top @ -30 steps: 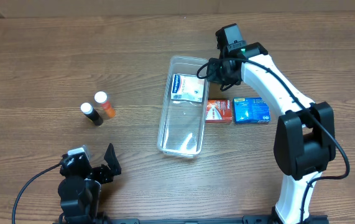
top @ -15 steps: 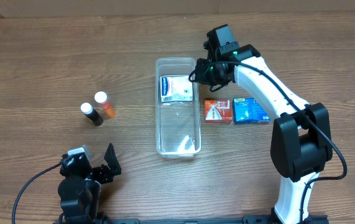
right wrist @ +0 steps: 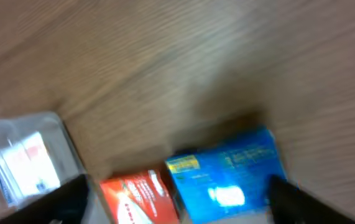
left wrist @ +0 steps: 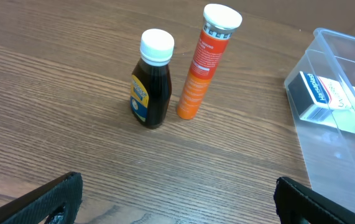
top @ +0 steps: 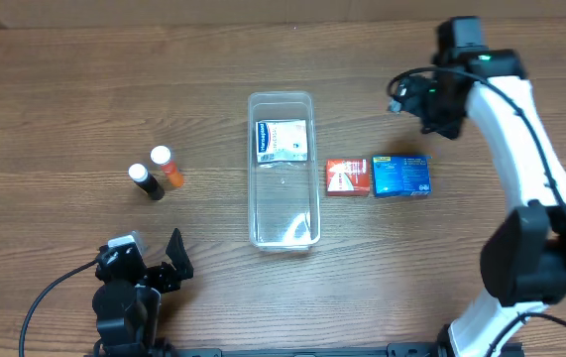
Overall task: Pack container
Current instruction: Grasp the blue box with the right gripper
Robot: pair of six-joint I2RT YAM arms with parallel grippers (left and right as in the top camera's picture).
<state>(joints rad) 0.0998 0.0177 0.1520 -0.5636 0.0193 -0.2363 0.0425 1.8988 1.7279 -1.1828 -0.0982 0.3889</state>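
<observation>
Container point(top: 283, 213) mid-bench point(top: 64, 99), flat box point(top: 282, 140) in its far end; bottle point(top: 146, 181) and tube point(top: 167, 167) left; inner box point(top: 347, 177) touching outer box point(top: 400, 176) right.

Left arm point(top: 124, 309): black, folded low at the near left edge.
Left gripper point(left wrist: 176, 183): black fingers spread wide apart, holding nothing.
Right arm point(top: 520, 129): white and black, stretched far forward from its near-right base.
Right gripper point(right wrist: 178, 185): dark fingers apart, empty; its wrist view is blurred.

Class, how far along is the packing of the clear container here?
Done: one white box lies in the container. In hand: nothing; right claw and left claw are open, empty. Left: red box, blue box, dark bottle, orange tube, all outside on the table.
</observation>
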